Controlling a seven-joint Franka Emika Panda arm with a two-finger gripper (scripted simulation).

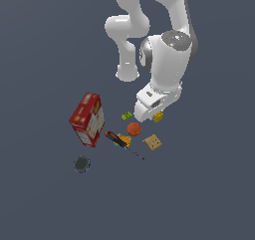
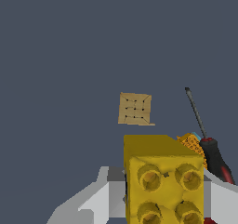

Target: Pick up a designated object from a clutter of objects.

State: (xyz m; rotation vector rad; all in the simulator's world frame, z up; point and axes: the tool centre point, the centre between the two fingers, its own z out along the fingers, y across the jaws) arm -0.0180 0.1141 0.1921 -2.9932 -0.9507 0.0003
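The tiny yellow brick (image 2: 162, 181) with round studs sits between my gripper's (image 2: 163, 193) two grey fingers (image 2: 109, 197), which press on its sides. In the exterior view the yellow brick (image 1: 158, 117) shows just under the white hand, and the gripper (image 1: 155, 115) itself is mostly hidden by the hand. The tan square block (image 1: 152, 142) lies apart from the brick, and it also shows in the wrist view (image 2: 135, 108). The tiny green brick (image 1: 126, 116) lies at the exterior view's left of the hand.
An orange ball (image 1: 133, 129) lies below the hand. A red-black-handled screwdriver (image 1: 119, 142) lies beside a small orange patterned piece (image 1: 124, 140); the screwdriver shows in the wrist view (image 2: 209, 146). A red box (image 1: 87, 119) and a dark round disc (image 1: 81, 164) are at the exterior view's left.
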